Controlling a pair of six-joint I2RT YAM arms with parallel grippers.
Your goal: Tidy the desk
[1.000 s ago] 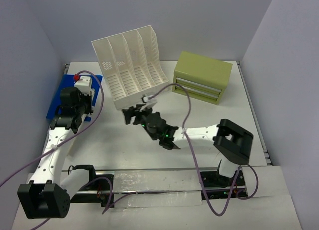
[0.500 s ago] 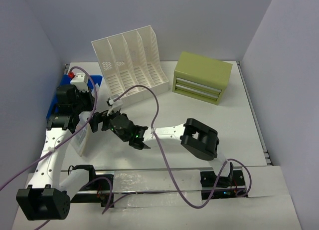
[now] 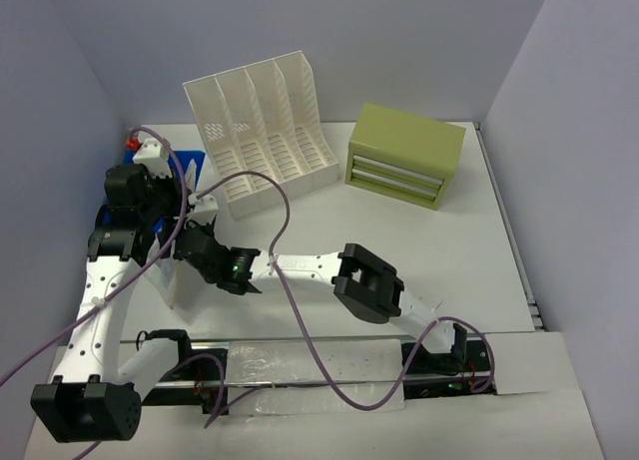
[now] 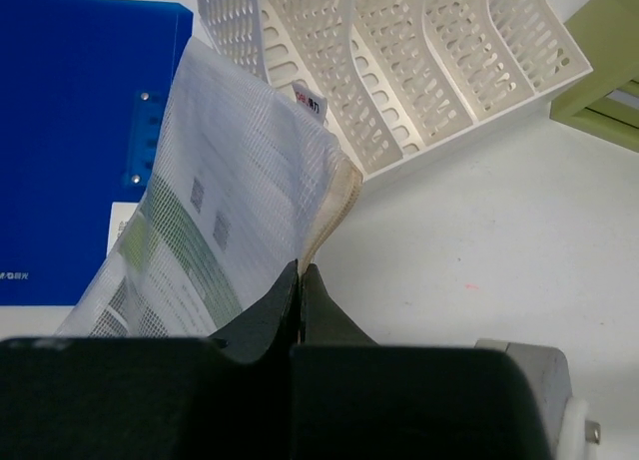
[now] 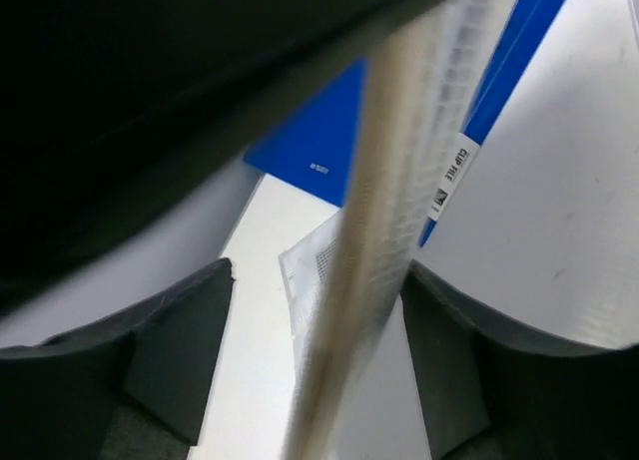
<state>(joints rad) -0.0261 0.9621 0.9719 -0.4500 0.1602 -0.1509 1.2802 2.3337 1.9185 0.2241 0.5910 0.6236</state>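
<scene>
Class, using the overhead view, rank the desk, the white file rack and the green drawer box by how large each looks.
1. desk, by far the largest
2. file rack
3. drawer box, clearly smaller than the rack

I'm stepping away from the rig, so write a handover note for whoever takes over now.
Left gripper: shut on the mesh pouch, held upright near the file rack.
Right gripper: jaws open either side of the pouch's edge, not clamping.
Blue folder lies flat on the desk, far left; drawer box back right.
Done: pouch picked up.
Left: file pouch and folder, probably in the rack.
</scene>
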